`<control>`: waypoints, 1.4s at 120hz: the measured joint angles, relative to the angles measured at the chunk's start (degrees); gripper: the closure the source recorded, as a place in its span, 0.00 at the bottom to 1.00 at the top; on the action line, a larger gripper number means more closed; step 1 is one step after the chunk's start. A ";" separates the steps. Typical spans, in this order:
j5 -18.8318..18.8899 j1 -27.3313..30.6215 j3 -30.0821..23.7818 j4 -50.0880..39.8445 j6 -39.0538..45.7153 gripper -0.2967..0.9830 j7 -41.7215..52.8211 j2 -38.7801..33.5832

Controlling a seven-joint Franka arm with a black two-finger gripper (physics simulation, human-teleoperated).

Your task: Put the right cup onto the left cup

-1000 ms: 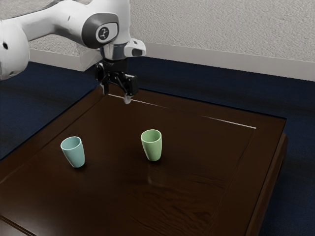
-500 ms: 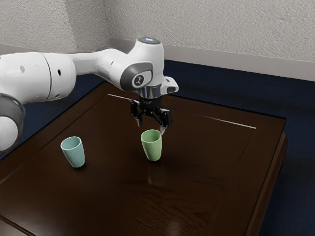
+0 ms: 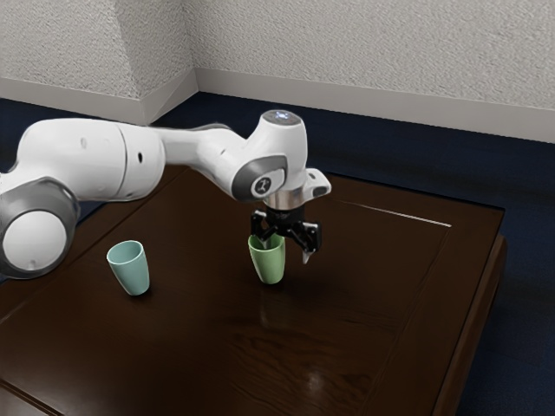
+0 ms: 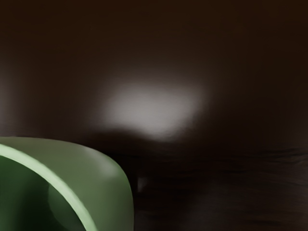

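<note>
- Exterior view: gripper (image 3: 287, 251) low over the green cup (image 3: 272, 267), fingers spread, clasping nothing. One finger overlaps the cup's mouth; whether it is inside cannot be told. The other stands out past the rim, toward the exterior view's right.
- Exterior view: green cup upright on the dark brown table (image 3: 191, 355), mouth up. Pale blue cup (image 3: 130, 270) also mouth up on the table, well apart from it, toward the exterior view's left.
- Wrist view: green cup close under the hand, partly in frame, pale rim and shaded interior visible. Soft light patch on the tabletop beside it.
</note>
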 joint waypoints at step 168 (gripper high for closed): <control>-2.34 0.26 18.49 -15.56 -16.71 0.84 -1.57 -32.22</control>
